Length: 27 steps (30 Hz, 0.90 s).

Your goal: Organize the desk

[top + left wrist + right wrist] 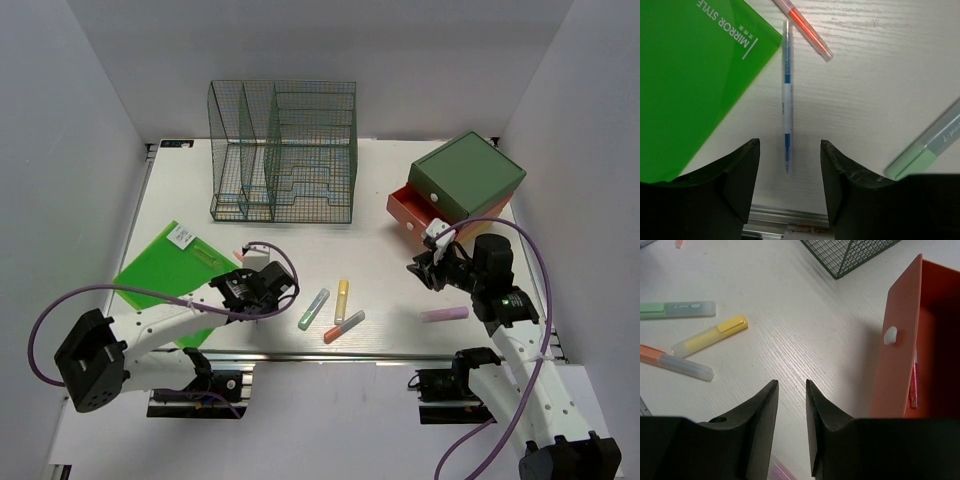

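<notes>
Left wrist: left gripper (790,152) jaws apart, empty, either side of a blue pen (786,100) on the desk (875,85), which filled the frame. Right gripper (791,392) was narrowly parted, empty, in front of the orange drawer (902,340).

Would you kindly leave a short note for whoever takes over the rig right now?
Left gripper open, straddling the blue pen beside the green folder, not gripping it.
Right gripper open, empty, in front of the orange drawer, which stands open.
Green highlighter, yellow highlighter, orange highlighter and pink highlighter lie loose on the desk.
Left: stow the pen and highlighters.
</notes>
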### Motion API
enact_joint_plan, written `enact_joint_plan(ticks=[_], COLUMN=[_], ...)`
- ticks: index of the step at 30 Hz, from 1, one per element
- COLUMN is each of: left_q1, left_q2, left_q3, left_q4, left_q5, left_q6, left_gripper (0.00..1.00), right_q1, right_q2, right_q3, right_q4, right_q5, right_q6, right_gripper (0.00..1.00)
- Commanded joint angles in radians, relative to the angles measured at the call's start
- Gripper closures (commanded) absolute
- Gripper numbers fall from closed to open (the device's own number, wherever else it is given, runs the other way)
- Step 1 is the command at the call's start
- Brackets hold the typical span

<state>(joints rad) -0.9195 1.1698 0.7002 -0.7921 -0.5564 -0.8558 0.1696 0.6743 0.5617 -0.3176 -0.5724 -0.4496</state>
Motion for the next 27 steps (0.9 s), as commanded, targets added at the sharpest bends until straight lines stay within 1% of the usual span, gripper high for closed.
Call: enact_joint_plan(ticks=[1,5,8,11,13,15,18,23,27], left_q1=[0.053,0.085,0.122,0.149,0.166,0.197,0.223,0.245,0.255], left_q2=[0.007,0.066,0.108,0.139,0.146,0.146,0.152,0.166,0.151], left_q3=[0.009,0.005,0.013,0.025,0.022,0.004,-0.030,-0.067,-0.096], left_q4=[0.043,0.112,0.143,0.157,0.166,0.175,0.217,0.257,0.274], left_q5=[0.002,0.058,0.064,0.085,0.098,0.119,0.173,0.220,0.234], left_q6=[0.030,0.029,0.041,0.063,0.070,0.070,0.080,0.081,0.078], left_gripper=[0.39,0.43,0.47,0.48,0.49,0.52,0.54,0.56,0.61], right_q1=[-0.002,-0.005,-0.002,-0.005,-0.007,-0.007,-0.004,-0.002,-0.005], right_q2=[-0.005,-0.015,-0.019,-0.024,-0.025,-0.028,-0.032,-0.033,-0.033], right_q3=[0.038,0.037,0.035,0.033,0.033,0.032,0.030,0.030,0.030], right_q4=[0.026,0.031,0.031,0.032,0.034,0.035,0.035,0.037,0.035], right_q5=[0.009,0.026,0.032,0.040,0.046,0.046,0.048,0.051,0.049], right_q6=[-0.001,0.002,0.002,-0.001,-0.004,-0.004,-0.006,-0.008,-0.008], right_gripper=[0.65,0.65,0.65,0.65,0.65,0.66,0.66,0.66,0.66])
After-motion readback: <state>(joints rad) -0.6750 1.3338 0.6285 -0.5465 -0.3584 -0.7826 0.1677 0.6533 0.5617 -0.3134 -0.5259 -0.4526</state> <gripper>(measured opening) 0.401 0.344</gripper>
